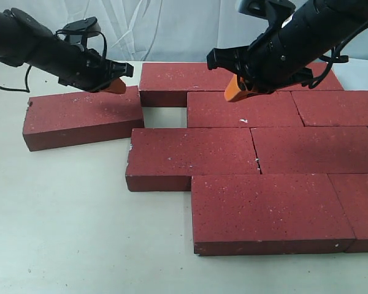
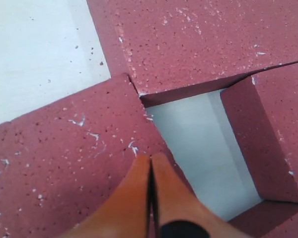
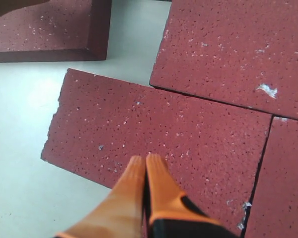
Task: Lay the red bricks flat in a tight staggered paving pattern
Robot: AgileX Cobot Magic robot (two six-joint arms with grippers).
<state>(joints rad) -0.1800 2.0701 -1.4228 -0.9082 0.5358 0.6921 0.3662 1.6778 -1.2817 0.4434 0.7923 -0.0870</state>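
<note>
Left gripper (image 1: 118,84), closed empty, over skewed stray brick (image 1: 80,117); next: shove it into gap (image 1: 165,116), squared against laid bricks (image 1: 245,110). Right gripper (image 1: 234,92) closed too, hovering

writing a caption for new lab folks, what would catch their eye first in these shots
Red bricks laid flat in staggered rows fill the right of the table. One loose brick lies askew on the left, a bare gap beside it, with the left arm's shut orange fingers at its corner. The right arm's fingers, also shut, hang over the back rows.
</note>
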